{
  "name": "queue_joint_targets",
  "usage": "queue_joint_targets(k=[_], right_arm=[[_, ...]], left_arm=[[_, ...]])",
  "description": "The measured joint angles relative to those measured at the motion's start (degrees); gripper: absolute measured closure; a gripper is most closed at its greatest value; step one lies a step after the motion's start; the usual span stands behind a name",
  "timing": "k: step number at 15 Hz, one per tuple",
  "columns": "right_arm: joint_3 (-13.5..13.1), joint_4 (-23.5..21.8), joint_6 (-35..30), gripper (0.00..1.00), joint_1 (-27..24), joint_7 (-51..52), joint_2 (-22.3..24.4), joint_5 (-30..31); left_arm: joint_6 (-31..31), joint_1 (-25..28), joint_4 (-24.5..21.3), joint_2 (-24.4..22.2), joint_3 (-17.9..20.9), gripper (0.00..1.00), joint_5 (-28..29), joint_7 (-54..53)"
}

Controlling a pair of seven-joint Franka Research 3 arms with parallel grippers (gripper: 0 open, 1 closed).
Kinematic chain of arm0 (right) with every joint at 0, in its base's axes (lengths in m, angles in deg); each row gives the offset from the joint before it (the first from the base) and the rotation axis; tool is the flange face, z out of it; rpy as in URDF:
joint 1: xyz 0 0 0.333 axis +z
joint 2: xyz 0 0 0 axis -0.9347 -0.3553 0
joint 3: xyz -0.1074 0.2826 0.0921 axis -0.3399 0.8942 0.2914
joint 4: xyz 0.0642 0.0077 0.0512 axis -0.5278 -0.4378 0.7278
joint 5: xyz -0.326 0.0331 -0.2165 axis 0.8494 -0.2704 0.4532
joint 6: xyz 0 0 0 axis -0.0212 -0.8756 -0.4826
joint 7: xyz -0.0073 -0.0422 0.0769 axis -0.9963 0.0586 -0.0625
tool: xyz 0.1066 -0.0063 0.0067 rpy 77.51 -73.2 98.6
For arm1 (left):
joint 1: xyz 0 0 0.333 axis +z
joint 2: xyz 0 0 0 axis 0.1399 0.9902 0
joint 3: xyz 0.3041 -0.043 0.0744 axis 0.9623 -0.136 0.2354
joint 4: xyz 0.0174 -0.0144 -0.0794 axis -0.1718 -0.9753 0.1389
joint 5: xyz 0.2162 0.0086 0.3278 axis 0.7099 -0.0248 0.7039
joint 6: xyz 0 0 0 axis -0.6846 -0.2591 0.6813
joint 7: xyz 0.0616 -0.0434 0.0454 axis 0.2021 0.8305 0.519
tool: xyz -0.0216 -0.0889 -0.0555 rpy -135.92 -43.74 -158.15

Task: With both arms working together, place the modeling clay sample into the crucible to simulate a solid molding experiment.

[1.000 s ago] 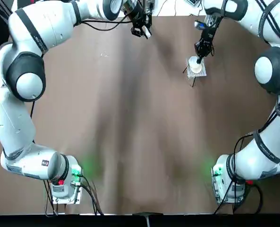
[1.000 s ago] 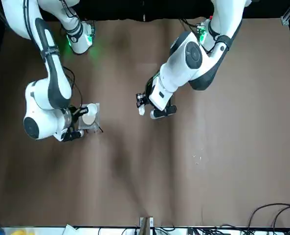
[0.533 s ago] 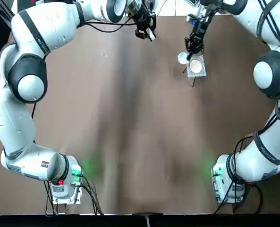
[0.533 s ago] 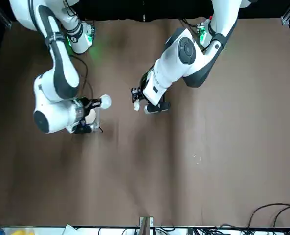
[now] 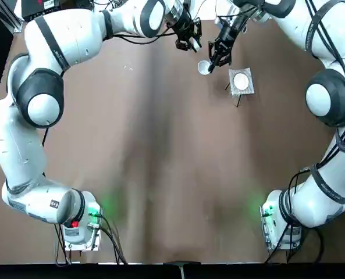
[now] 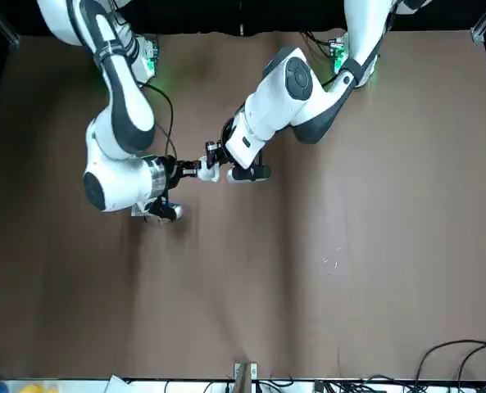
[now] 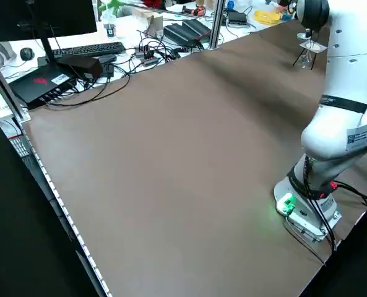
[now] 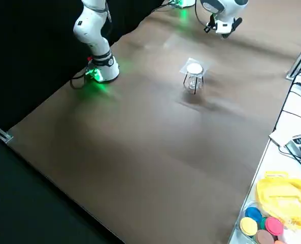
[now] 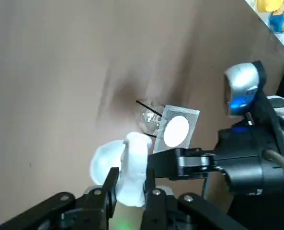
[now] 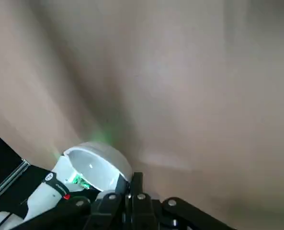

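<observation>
Top view, far bench edge. Left pincer [image 5: 189,43] clamped on tiny pale whitish clay lump [image 9: 132,168]. Just beside it, small glossy round white ceramic crucible [image 5: 204,67] held off brown bench [image 5: 160,163], right pincer [image 5: 217,58] clamped on rim. Square grey mesh with white centre [image 5: 241,81] near, to right.

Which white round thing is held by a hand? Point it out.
The crucible, the small cup gripped by the right hand. The other white circle is the flat centre of the grey mesh, sitting on its stand.
</observation>
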Motion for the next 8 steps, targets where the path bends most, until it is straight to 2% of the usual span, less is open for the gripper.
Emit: queue_joint_targets(k=[3,8], right_arm=[[-0.02,-0.01,1.07,0.94,1.57,-1.33,-0.08,-1.53],[-0.4,0.73,1.05,0.94,0.78,-1.29,-0.08,-2.78]], left_arm=[[1.84,-0.7,0.02,0.07,0.02,0.73,0.0,0.0],[2.83,-0.92,0.02,1.16,0.2,0.73,0.0,-0.5]])
